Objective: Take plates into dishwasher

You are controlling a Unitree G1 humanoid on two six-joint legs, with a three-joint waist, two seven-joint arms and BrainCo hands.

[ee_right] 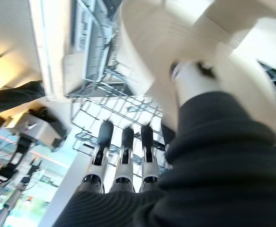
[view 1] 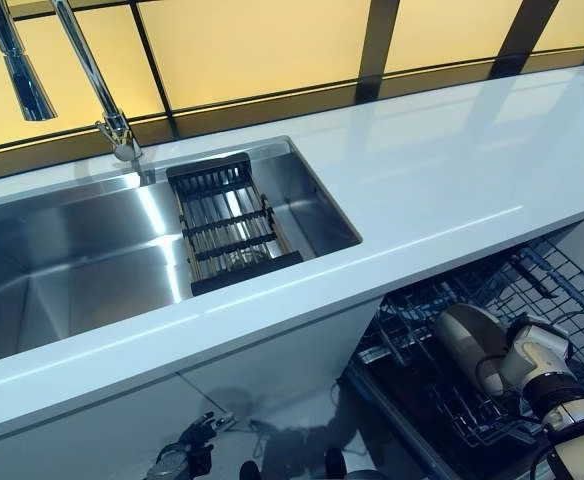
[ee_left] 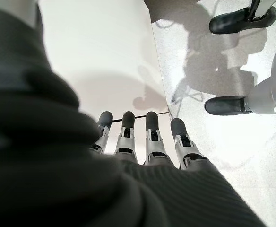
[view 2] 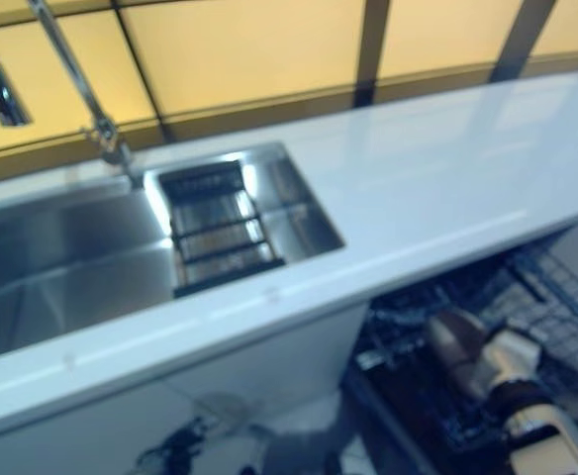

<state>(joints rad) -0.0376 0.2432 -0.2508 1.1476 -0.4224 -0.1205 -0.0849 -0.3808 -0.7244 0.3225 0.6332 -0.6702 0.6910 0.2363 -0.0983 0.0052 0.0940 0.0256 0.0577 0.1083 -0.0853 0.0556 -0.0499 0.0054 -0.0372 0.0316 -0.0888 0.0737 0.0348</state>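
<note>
The plate (view 1: 469,340) is down over the open dishwasher rack (view 1: 562,290), below the white counter (view 1: 452,190), with the right hand (view 1: 532,365) letting go of it. It looks like stiff, glazed ceramic, so I'd guess slippery and chippable against those wires; the rim is the place to grip. The right wrist view shows the plate's pale rim (ee_right: 147,56) by the thumb, fingers (ee_right: 124,146) stretched out away from it, so it's being let go rather than pinched. The head views hide that. The left hand (ee_left: 138,142) hangs low by the cabinet, its fingers straight and holding nothing. The sink (view 1: 82,260) has only a drainer basket (view 1: 227,225).
</note>
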